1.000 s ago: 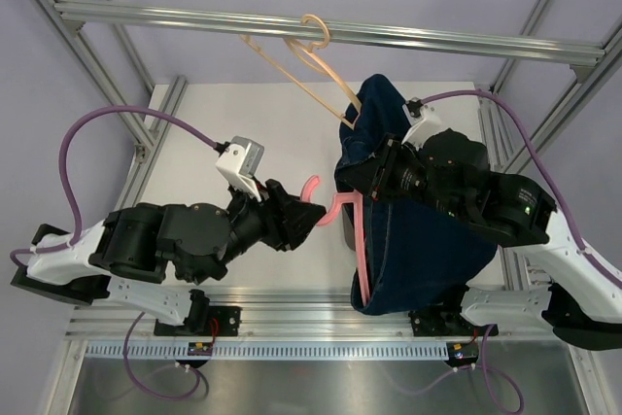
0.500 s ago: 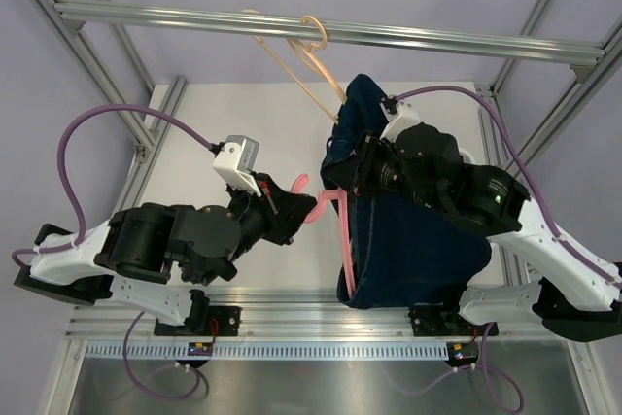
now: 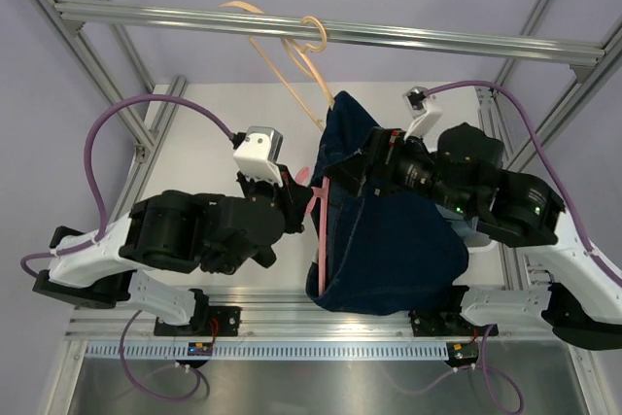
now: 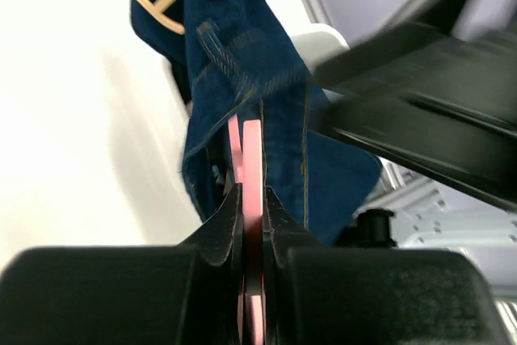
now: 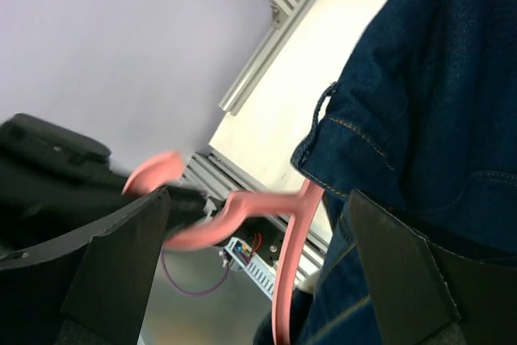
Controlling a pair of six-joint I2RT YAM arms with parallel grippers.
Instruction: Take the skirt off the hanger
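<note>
The left gripper point(image 4: 252, 199) is clamped on the pink hanger point(image 4: 251, 147) near its hook; the right gripper point(image 5: 258, 208) is spread wide, nothing held. The denim skirt point(image 3: 389, 240) is draped on that hanger, right of centre. Under one thin pinch the hanger could be twisted, or the skirt snagged on the wooden hanger point(image 3: 292, 65) beyond.

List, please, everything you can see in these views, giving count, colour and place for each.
denim skirt: one, dark blue, draped on the pink hanger between the arms
pink hanger: one, pink, running into the skirt's waist
bare hangers: apparently two, beige, hooked on the rail
rail: one, silver, across the top
table: one, white, below everything
cables: two, purple, one per arm
left claw: one, black, shut on the pink hanger
right claw: one, black, open at the skirt's waist
</note>
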